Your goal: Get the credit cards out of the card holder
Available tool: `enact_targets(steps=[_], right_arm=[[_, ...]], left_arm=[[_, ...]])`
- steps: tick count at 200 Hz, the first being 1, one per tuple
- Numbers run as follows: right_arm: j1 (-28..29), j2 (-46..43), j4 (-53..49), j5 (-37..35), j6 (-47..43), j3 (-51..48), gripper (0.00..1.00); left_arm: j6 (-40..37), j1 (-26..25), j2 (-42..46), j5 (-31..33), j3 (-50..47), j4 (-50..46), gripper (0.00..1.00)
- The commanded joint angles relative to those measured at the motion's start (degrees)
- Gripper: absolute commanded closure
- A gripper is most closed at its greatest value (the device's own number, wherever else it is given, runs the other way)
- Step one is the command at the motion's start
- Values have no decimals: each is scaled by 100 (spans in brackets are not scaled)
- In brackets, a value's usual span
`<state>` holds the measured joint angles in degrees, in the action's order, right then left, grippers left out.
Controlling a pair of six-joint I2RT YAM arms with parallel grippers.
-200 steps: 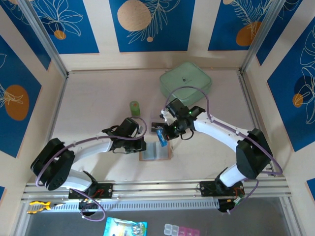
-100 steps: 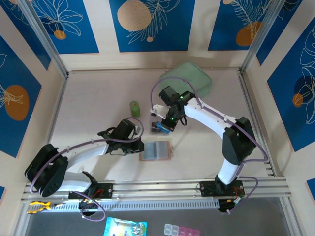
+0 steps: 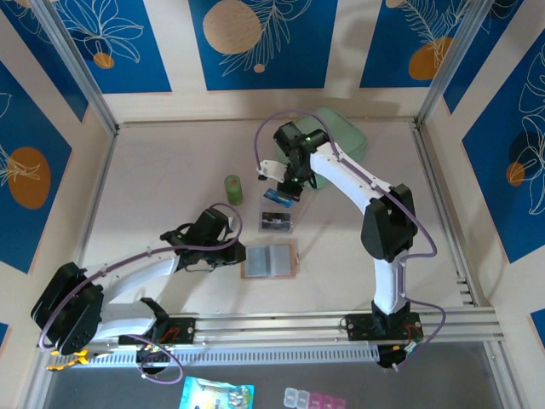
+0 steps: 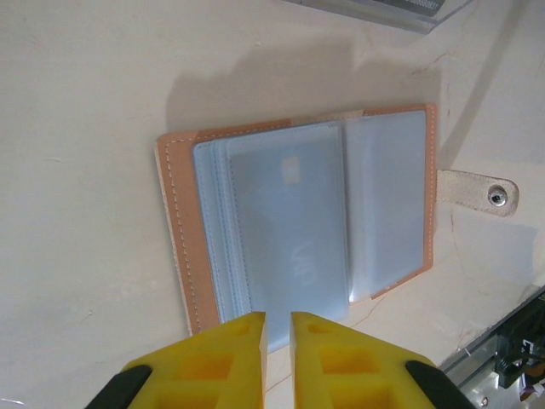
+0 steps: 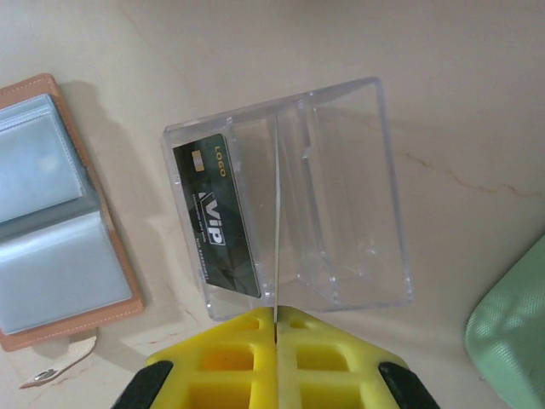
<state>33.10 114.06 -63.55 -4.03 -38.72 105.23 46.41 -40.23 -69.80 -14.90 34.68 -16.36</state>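
Right tool [image 5: 277, 317] above "VIP" card [image 5: 216, 216].

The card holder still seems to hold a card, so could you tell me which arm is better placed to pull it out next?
Probably the left: its gripper sits at the open card holder, facing a sleeved card. The right gripper is over the clear box, pinching a thin card edge.

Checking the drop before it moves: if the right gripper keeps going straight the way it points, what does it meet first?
The right gripper, pinching a thin card edge-on, points at the clear plastic box. The card would probably enter it beside the black card; depth unclear.
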Motion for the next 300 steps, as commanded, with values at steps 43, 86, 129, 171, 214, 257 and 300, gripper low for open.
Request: enact_targets(steps=[43, 86, 129, 171, 214, 257, 300], right_arm=[[-10, 500, -618, 318, -464, 348, 100], [-19, 691, -632, 340, -514, 288, 100], [8, 911, -610, 413, -539, 318, 100], [-30, 797, -722, 397, -496, 591, 100], [-91, 582, -781, 539, -518, 889, 100], [-119, 818, -806, 464, -600, 920, 100], [-103, 1039, -831, 691, -638, 879, 100]], left_arm=[[-76, 58, -29, 101, -60, -113, 85], [-63, 100, -93, 22, -57, -56, 85], [-73, 129, -96, 5, -79, -60, 85], [-111, 188, -41, -4, -109, -103, 85], [-132, 225, -49, -42, -58, -128, 85], [-159, 236, -58, -57, -29, -166, 85], [-182, 255, -84, -77, -38, -161, 85]])
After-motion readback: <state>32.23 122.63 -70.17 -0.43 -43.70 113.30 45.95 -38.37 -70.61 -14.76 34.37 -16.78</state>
